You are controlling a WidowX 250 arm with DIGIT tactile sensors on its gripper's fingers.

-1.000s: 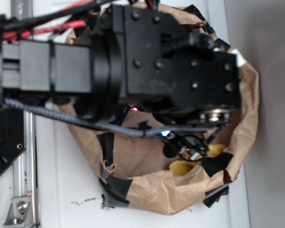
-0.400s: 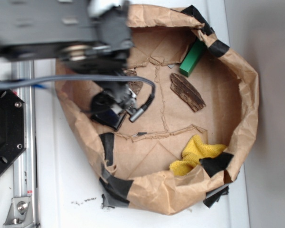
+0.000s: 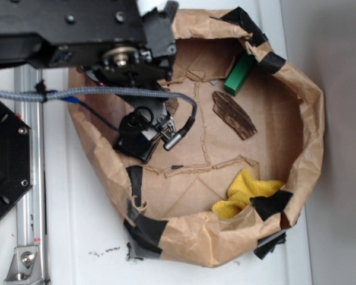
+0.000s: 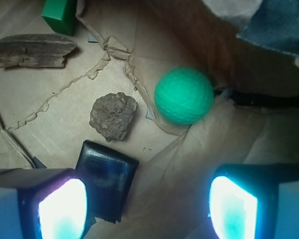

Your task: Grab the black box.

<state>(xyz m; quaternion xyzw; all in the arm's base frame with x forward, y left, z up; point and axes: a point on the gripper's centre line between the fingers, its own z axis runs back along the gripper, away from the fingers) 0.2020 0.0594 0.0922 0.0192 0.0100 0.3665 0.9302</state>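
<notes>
Gripper (image 4: 148, 209) spread wide above brown paper floor (image 4: 179, 164), holding nothing, black box (image 4: 105, 177) flat on the paper just beside the left-hand finger (image 4: 37, 204), partly tucked under it, rock (image 4: 113, 115) and green ball (image 4: 184, 95) farther off.

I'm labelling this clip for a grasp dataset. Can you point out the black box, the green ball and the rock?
black box (image 4: 105, 177): wrist view, middle of its glossy top.
green ball (image 4: 184, 95): wrist view, centre of its dimpled surface.
rock (image 4: 113, 116): wrist view, middle of its rough top.
</notes>
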